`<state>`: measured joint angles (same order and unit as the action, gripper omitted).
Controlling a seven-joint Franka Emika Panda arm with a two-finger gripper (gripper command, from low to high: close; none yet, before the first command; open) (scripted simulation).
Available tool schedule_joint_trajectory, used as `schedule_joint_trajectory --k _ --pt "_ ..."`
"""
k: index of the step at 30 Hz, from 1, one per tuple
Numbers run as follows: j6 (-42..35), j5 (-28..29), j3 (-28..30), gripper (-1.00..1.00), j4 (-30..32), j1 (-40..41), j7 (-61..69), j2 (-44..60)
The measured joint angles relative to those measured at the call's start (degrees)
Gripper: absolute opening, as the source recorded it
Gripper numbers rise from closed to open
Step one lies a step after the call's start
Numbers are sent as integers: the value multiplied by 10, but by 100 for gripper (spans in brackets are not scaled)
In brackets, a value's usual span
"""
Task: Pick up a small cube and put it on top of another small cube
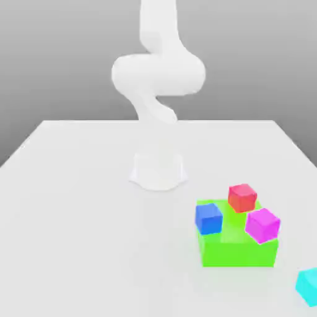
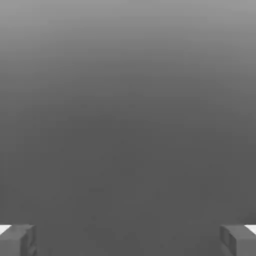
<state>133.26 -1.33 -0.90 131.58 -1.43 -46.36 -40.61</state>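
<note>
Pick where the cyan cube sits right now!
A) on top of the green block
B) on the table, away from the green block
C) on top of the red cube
B: the cyan cube lies on the table, apart from the green block that carries the other small cubes.

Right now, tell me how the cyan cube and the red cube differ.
Colour: the cyan cube is light turquoise, the red cube red. Support: the cyan cube lies on the white table, the red cube sits on top of the big green block. Company: the cyan cube is alone near the exterior view's right edge; the red cube shares the block with a blue cube and a magenta cube. Both look about equally small.
</note>
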Motion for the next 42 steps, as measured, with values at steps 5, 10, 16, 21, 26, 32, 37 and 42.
schedule_joint_trajectory --k 5,10,16,21,26,32,37,42 --pt "30 -23 -25 0 -4 -26 -14 107" --pt "59 -33 -58 0 -8 -48 -37 210" --pt "95 -19 -102 0 -13 -73 -83 335" --pt "125 19 -121 0 -16 -119 -138 441" --pt "154 68 -122 0 -21 -161 -202 547" --pt "209 121 -96 0 -35 -219 -262 673" --pt "238 132 -82 -100 -44 -230 -271 711" --pt "230 129 -86 -100 -41 -228 -268 701"
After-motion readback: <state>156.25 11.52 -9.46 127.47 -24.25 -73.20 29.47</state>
